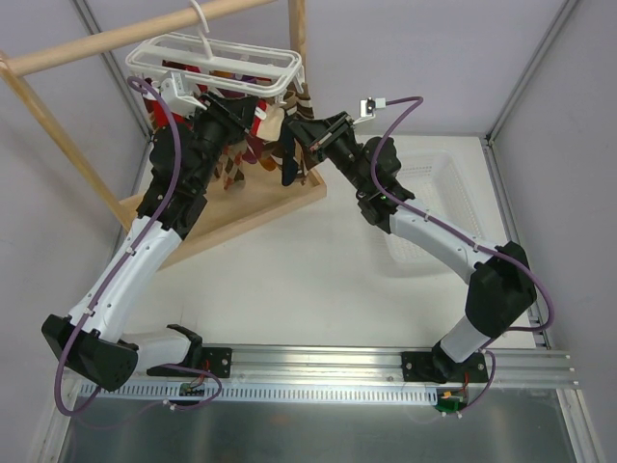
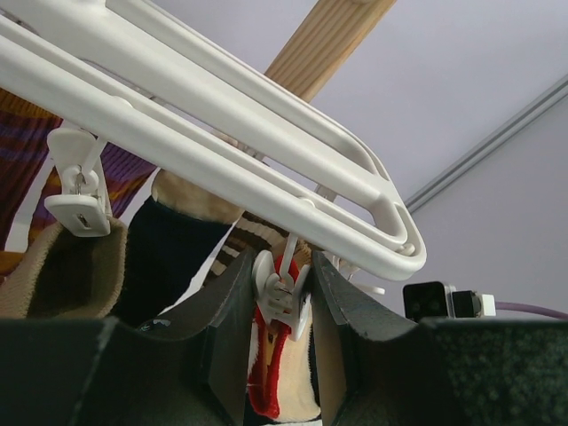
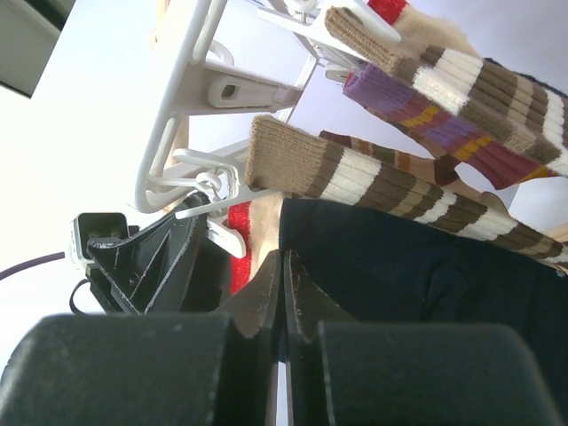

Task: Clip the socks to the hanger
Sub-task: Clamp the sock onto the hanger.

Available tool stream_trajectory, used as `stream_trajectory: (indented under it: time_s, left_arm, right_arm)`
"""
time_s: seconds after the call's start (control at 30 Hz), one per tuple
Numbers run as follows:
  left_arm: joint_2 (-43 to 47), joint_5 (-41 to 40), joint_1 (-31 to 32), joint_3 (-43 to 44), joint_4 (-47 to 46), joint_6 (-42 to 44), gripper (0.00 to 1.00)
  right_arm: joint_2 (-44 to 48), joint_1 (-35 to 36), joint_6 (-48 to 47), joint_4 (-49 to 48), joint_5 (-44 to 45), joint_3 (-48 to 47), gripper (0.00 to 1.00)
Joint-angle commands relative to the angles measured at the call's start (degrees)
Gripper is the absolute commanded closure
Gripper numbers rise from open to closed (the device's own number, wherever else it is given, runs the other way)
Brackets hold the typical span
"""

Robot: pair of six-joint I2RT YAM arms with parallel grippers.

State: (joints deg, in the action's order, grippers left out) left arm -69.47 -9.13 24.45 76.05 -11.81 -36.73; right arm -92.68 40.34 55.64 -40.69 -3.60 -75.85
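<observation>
Left arm (image 1: 135,256) and right arm (image 1: 434,231) stretched up and forward to the hanger (image 2: 222,133) hung on the wooden rail (image 1: 96,43), left pincer (image 2: 282,262) squeezing a white clip (image 2: 280,297), right pincer (image 3: 282,262) closed on the navy sock (image 3: 399,266)

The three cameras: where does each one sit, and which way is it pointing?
Top external: above and behind the arm bases, looking down on the table; both whole arms show, reaching to the white hanger.
Left wrist: on the left arm, looking up under the hanger; its fingers squeeze a white clip.
Right wrist: on the right arm, facing a clipped striped sock; its shut fingers show.
Both wrist views share the hanger and a navy sock.
</observation>
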Motion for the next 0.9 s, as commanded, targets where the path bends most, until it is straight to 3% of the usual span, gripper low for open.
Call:
stream_trajectory:
  time_s: [0.0,0.07,0.33,0.47,0.5,0.53,0.6,0.63,0.73,0.8,0.83,0.87]
  left_arm:
    - [0.57,1.48,0.69,0.41,-3.57,1.92,0.72]
    - [1.00,0.95,0.69,0.06,-3.57,2.10,0.61]
    - [1.71,0.69,0.60,-0.64,-3.57,2.19,0.44]
    - [2.67,-0.01,0.69,-0.82,-3.13,3.33,0.26]
    - [3.28,-0.19,0.69,-0.73,-2.87,3.85,0.20]
    - [3.73,-0.37,0.69,-0.73,-2.52,4.21,0.18]
    - [4.95,-1.16,0.69,-0.47,-0.67,5.35,0.14]
    - [5.40,-1.33,0.69,-0.29,0.29,6.31,0.12]
    - [6.98,-1.42,0.60,0.85,4.77,8.07,0.10]
    - [8.20,-0.20,0.51,1.73,8.01,9.39,0.09]
    - [8.47,0.24,0.51,2.69,9.25,10.79,0.09]
    - [8.82,0.51,0.51,3.31,10.66,11.76,0.08]
  right_arm:
    - [1.37,0.36,-1.23,-4.58,0.61,-2.98,0.99]
    - [1.63,0.27,-1.41,-4.23,0.69,-2.72,0.99]
    - [2.16,0.27,-2.37,-2.73,0.61,-2.54,0.99]
    - [2.51,0.36,-4.12,0.25,-0.62,-3.07,0.97]
    - [2.77,0.36,-6.05,1.74,-1.41,-3.51,0.93]
    - [3.56,0.27,-7.63,5.32,-1.94,-3.68,0.83]
    - [4.70,0.27,-12.19,9.47,-2.64,-3.86,0.72]
    - [6.27,0.27,-13.78,13.05,-2.64,-3.60,0.60]
    - [8.83,0.36,-21.34,21.30,-3.17,-3.95,0.41]
    - [11.81,0.36,-25.82,25.81,-3.00,-4.13,0.34]
    - [12.96,0.27,-30.45,30.53,-2.91,-4.56,0.19]
    - [15.32,0.27,-32.50,32.93,-1.95,-4.65,0.16]
